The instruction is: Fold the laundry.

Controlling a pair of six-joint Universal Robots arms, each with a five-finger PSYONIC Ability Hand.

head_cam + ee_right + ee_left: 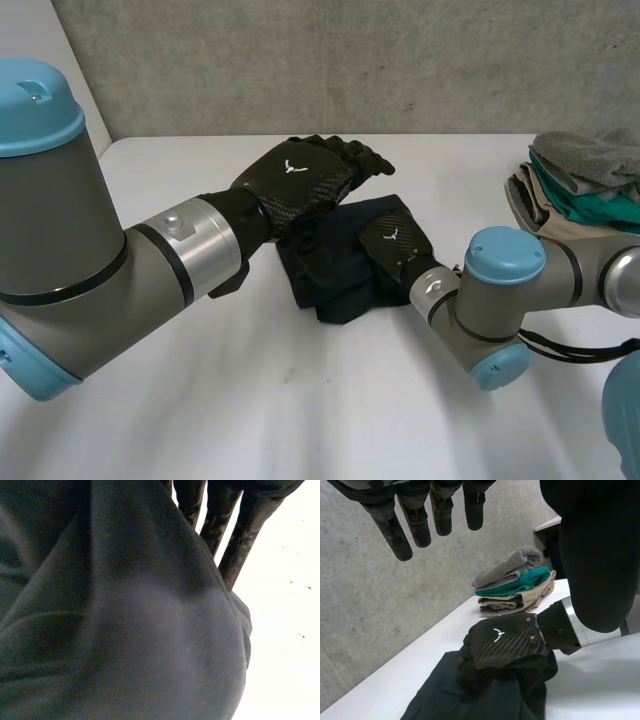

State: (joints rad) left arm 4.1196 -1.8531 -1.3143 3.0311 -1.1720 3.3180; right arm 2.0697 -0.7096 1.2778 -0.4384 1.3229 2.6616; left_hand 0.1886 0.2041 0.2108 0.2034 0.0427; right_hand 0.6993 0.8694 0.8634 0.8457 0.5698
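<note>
A dark navy garment lies bunched in a rough fold at the middle of the white table. My right hand rests on its right edge. In the left wrist view the right hand curls its fingers down into the cloth and bunches it. In the right wrist view the cloth drapes across the palm, with the fingers reaching past it. My left hand hovers above the garment's far left part. Its fingers are straight, open and hold nothing.
A stack of folded laundry, grey over teal over beige, sits at the table's back right; it is also seen as the stack beyond the right hand. A grey wall runs behind the table.
</note>
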